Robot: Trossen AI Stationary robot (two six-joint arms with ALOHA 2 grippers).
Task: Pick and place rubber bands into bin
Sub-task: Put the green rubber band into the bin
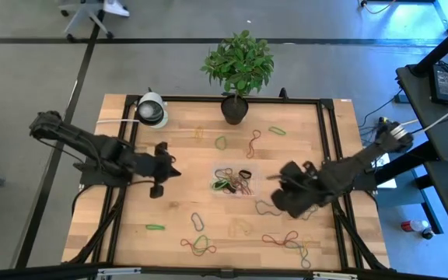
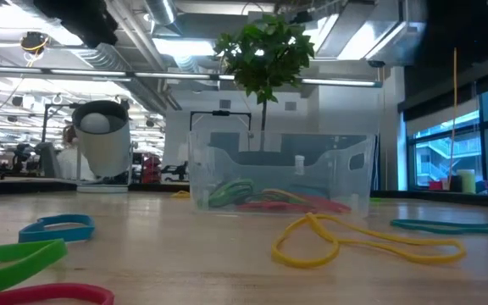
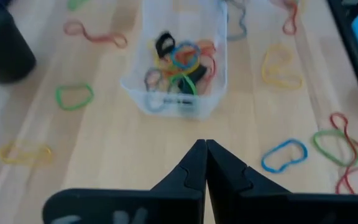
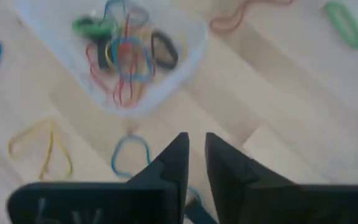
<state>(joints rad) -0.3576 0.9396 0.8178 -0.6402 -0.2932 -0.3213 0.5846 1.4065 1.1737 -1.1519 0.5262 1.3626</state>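
on the wooden table (image 1: 131, 210) we judged the right gripper (image 4: 194, 149), fingers slightly apart and empty, could nudge the light bin (image 4: 185, 46) while reaching for rubber bands (image 4: 129, 152) beside it, as the left gripper (image 3: 205, 149) waited closed.

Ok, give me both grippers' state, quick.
Left gripper: shut, holding nothing, short of the bin.
Right gripper: slightly open, empty, also near the bin.

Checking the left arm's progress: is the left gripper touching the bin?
Apart. The left wrist view shows bare wood between the left gripper and the bin.

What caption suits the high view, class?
Both grippers, left and right, flank the bin amid scattered rubber bands.
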